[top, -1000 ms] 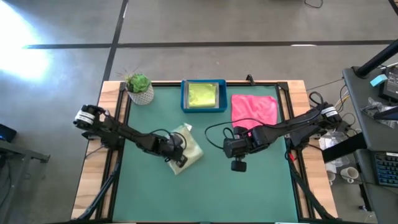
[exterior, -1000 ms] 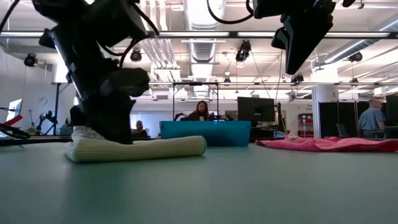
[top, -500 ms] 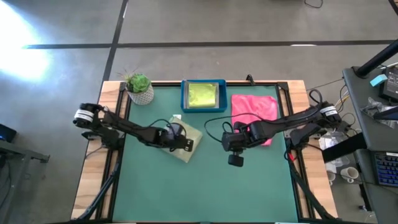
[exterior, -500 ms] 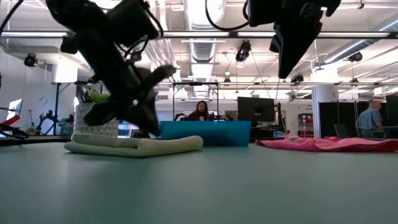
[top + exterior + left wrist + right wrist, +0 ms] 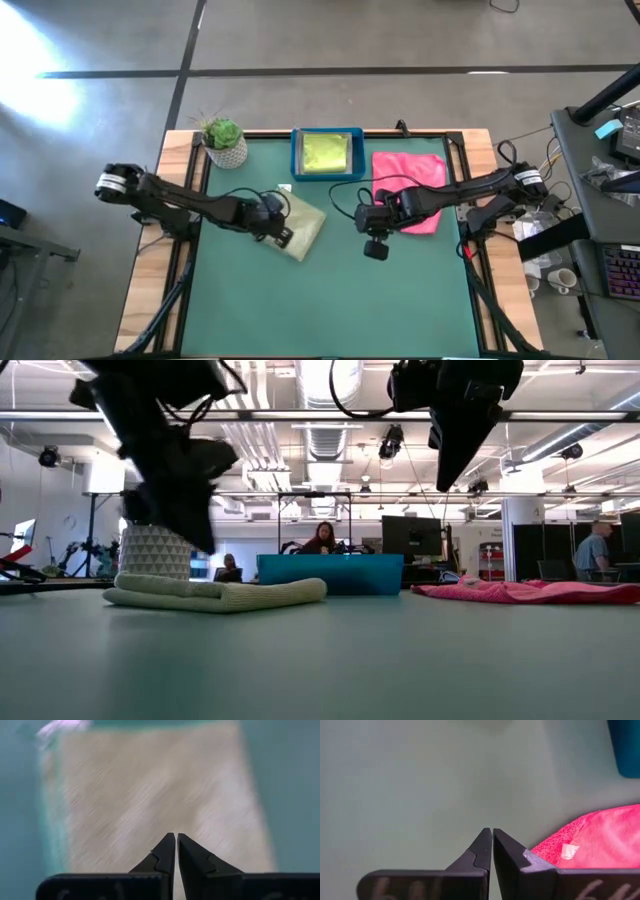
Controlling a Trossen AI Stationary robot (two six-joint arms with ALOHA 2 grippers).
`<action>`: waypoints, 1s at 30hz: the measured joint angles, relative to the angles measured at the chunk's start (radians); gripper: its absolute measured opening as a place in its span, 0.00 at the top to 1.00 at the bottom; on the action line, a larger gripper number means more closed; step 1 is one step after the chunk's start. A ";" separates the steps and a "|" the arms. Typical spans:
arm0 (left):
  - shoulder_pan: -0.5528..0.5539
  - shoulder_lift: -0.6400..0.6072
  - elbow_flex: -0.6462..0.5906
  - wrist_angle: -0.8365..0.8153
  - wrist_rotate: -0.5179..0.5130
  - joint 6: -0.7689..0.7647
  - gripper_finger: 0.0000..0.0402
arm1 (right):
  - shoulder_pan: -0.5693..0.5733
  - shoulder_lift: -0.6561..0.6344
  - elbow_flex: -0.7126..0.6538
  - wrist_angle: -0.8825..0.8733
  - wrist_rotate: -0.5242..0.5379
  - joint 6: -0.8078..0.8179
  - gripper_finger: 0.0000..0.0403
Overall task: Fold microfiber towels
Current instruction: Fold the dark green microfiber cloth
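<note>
**Clerk:** Item one is requested: the towels, with condition and place.

**Keeper:** A pale sage towel (image 5: pixel 302 227) is entered as folded into a flat pad, laid left of the table's middle. A lime green towel (image 5: pixel 324 153) is entered as folded and lodged inside the blue tray (image 5: pixel 297 157) at the far edge. A hot pink towel (image 5: pixel 410 176) is entered as spread out and rumpled, right of the tray; no fold is seen in it. No yellow cloth is found in any view; a grey one is folded under the lime green towel.

**Clerk:** Item two: the grippers.

**Keeper:** The left gripper (image 5: pixel 281 233) is recorded above the near-left edge of the sage towel, its fingers pressed together, nothing held. The right gripper (image 5: pixel 376 249) is recorded raised over bare mat, just beside the pink towel's near-left corner, fingers likewise together and empty.

**Clerk:** Sundries?

**Keeper:** One potted plant (image 5: pixel 224 141), far left corner.

**Clerk:** Progress is to be entered.

**Keeper:** Three towels are judged finished, though the sage one is not yet put away. The pink one is judged wholly outstanding and likely next.
</note>
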 joint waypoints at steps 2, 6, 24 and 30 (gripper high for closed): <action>0.000 -0.030 0.000 -0.101 0.034 0.000 0.99 | -0.002 0.000 0.000 0.000 0.000 -0.022 0.98; -0.001 -0.060 -0.007 -0.215 0.122 -0.005 0.99 | -0.005 0.000 0.000 0.001 0.000 -0.033 0.98; -0.006 0.101 -0.024 -0.125 0.278 -0.010 0.99 | -0.005 0.002 0.003 0.019 0.000 -0.094 0.98; -0.024 0.149 0.008 -0.095 0.331 -0.120 0.99 | -0.005 0.002 0.003 0.023 0.000 -0.111 0.98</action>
